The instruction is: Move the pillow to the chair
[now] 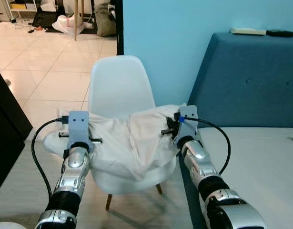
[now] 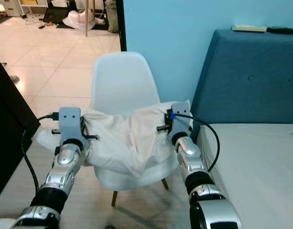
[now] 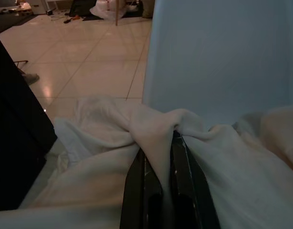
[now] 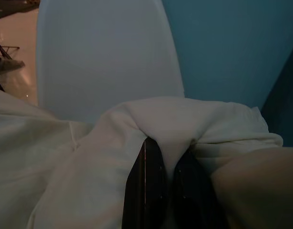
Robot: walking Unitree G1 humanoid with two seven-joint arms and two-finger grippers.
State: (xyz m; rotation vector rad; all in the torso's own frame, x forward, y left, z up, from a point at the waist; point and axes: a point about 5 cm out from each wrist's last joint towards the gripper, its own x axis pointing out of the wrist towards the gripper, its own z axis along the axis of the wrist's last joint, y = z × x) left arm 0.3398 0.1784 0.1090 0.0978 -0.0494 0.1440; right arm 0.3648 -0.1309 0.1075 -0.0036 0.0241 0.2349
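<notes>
A limp, cream-white cloth pillow [image 1: 129, 143] sags across the seat of a white moulded plastic chair [image 1: 118, 86] that stands against a light blue wall [image 1: 175, 43]. The left gripper [image 3: 164, 157] pinches a fold at the pillow's left end, and the right gripper [image 4: 169, 167] is clamped on its right end. A dark blue upholstered headboard [image 1: 251, 81] stands just right of the chair.

Head views read bright and even to me, sharp throughout. Glare sits on the tiled floor [image 1: 51, 62] toward 11 o'clock; soft shadow under the white chair [image 1: 118, 86]. Both wrist views are dim, grainy, slightly soft; the black fingers [image 3: 136, 191] nearly lose detail at 6 o'clock.
</notes>
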